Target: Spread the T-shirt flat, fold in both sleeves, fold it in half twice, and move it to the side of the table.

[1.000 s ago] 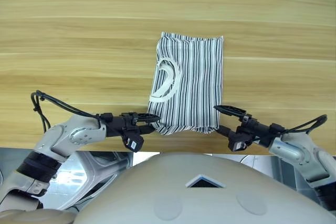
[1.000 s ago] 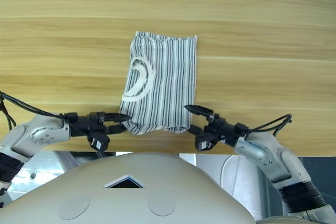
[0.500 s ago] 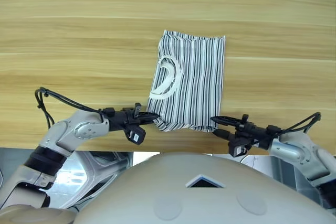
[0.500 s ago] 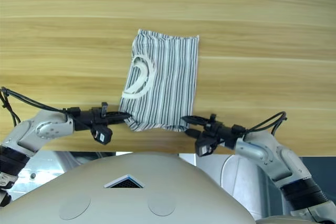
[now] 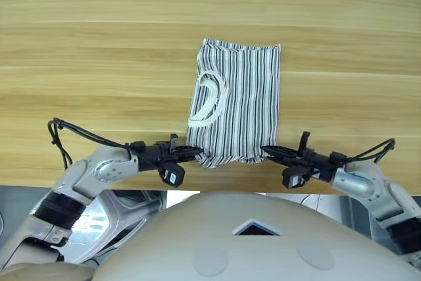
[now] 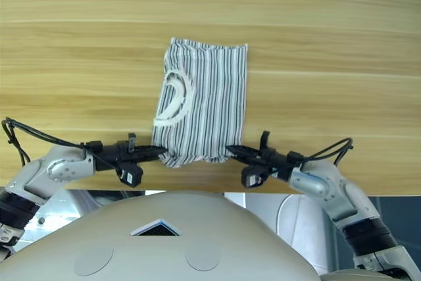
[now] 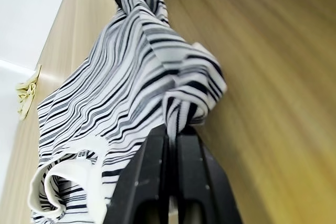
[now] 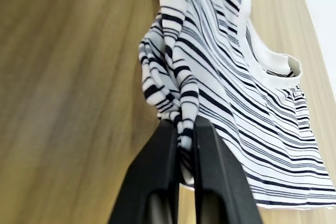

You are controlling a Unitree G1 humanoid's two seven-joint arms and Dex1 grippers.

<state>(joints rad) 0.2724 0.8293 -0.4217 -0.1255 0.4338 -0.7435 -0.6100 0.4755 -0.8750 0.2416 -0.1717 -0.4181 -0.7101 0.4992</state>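
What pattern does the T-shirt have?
The T-shirt has black-and-white stripes; the left eye view shows it best.

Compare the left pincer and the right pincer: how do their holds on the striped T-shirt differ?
The left pincer pinches the near left corner of the T-shirt, beside the white collar; the right pincer pinches the near right corner, away from it. The left pincer points rightward, the right pincer leftward. Both are shut on bunched cloth near the table edge.

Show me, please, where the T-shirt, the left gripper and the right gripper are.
T-shirt (image 5: 247, 97): left eye view, middle of the striped cloth.
left gripper (image 5: 195, 153): left eye view, between its fingers, near left corner.
right gripper (image 5: 266, 151): left eye view, between its fingers, near right corner.
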